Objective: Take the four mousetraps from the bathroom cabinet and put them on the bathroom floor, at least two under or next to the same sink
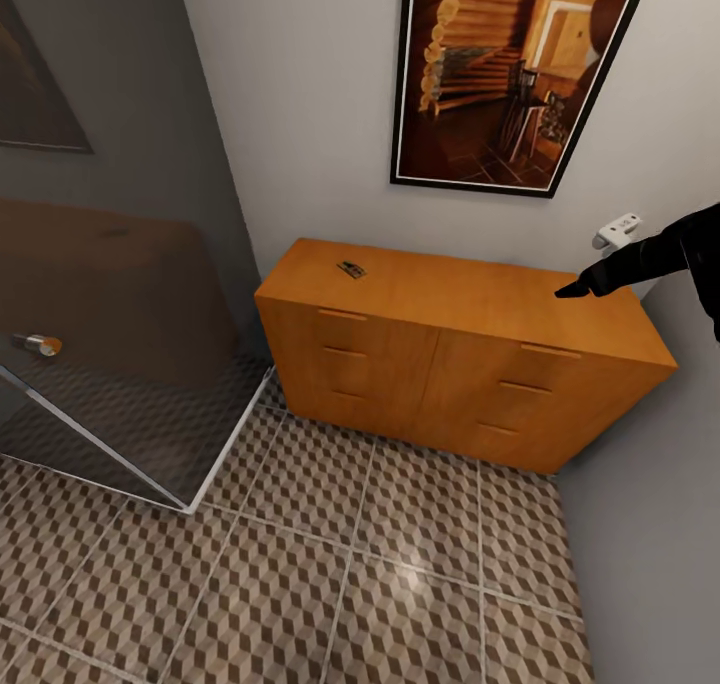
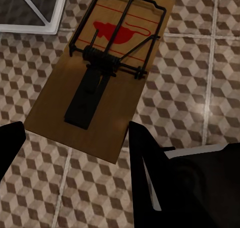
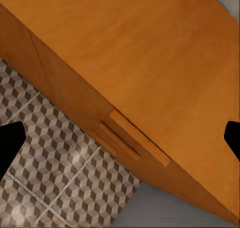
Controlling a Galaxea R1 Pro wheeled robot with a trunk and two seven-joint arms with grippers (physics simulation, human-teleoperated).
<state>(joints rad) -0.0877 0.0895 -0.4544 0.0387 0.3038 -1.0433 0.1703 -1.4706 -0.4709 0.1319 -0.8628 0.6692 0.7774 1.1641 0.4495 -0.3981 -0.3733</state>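
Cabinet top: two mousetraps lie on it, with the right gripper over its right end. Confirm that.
Wrong on the count: the head view shows one mousetrap on the cabinet top. The right gripper is over its right end.

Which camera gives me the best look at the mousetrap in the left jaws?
The left wrist view: the mousetrap sits close up between the left gripper jaws, wire bar and red print clear, above the bathroom floor. The head view shows a different trap, tiny, on the cabinet. The right wrist view shows cabinet and floor.
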